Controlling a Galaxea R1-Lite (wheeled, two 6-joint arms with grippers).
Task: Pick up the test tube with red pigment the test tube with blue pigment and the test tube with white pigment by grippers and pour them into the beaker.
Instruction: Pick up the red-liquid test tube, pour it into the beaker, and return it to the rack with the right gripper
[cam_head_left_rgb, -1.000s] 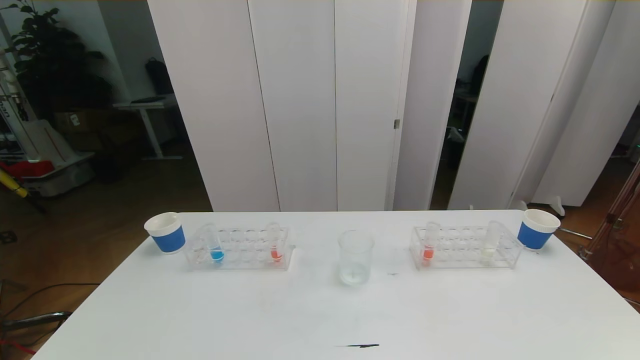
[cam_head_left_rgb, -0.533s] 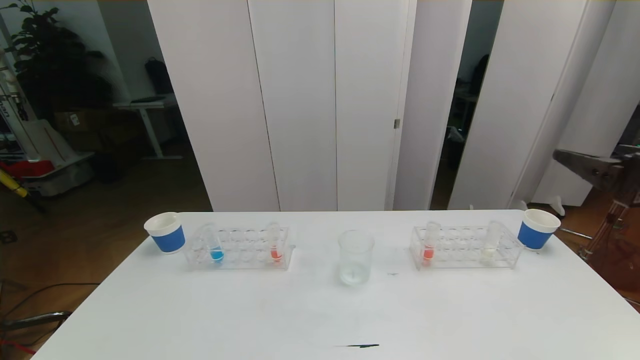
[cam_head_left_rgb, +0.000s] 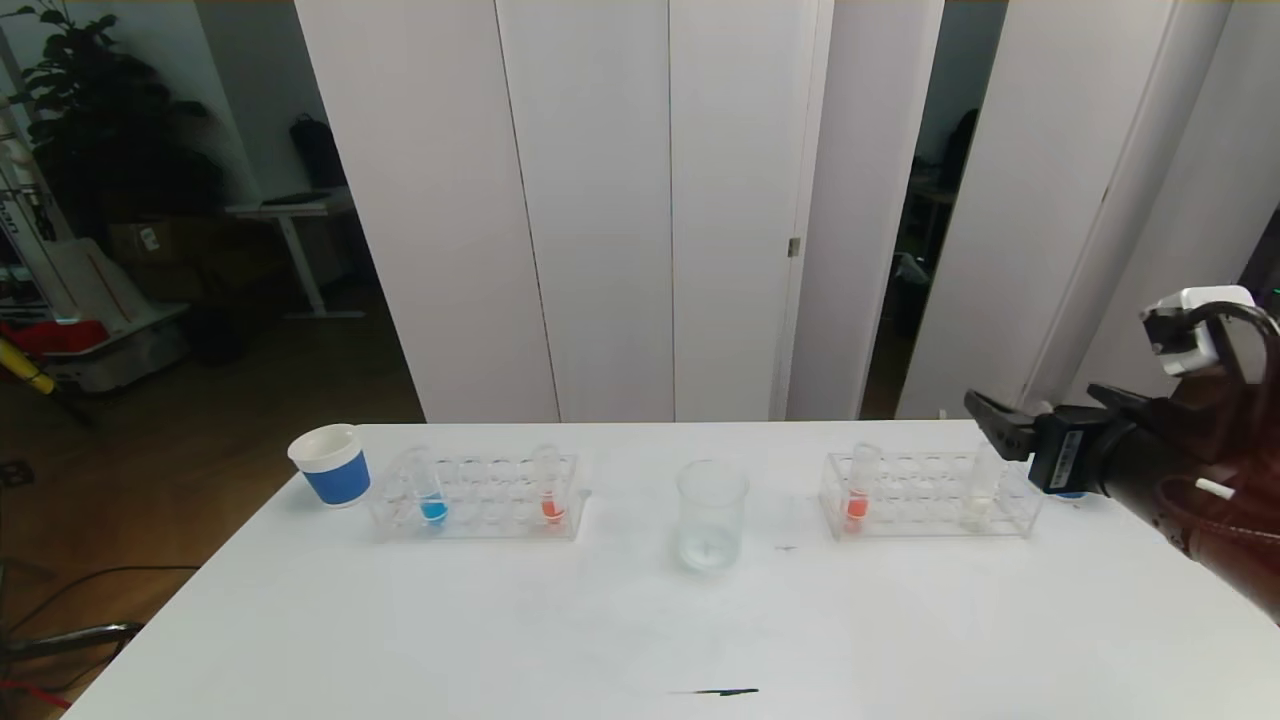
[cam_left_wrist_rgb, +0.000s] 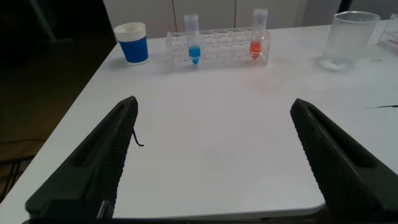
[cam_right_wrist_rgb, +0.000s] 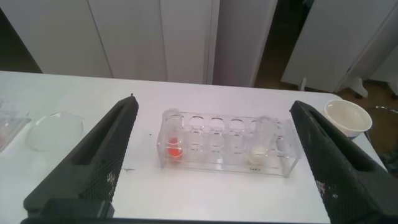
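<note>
From the head camera the right gripper (cam_head_left_rgb: 985, 420), jaws spread and empty, is hovering right of the beaker (cam_head_left_rgb: 711, 512) above the test tube with white pigment (cam_head_left_rgb: 979, 490), while its wrist camera is showing that light, slippery, breakable tube, probably best pinched near its rim.

The beaker (cam_head_left_rgb: 711, 514) stands on the table (cam_head_left_rgb: 640, 620) between two racks (cam_head_left_rgb: 478, 497), (cam_head_left_rgb: 930, 494).

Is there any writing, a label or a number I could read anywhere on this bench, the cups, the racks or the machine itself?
None can be read.
Paper cup: plain blue band, no print.
Beaker: any markings are too faint to read.
Right end effector: a pale sticker on the housing behind it, too blurred to read.
</note>
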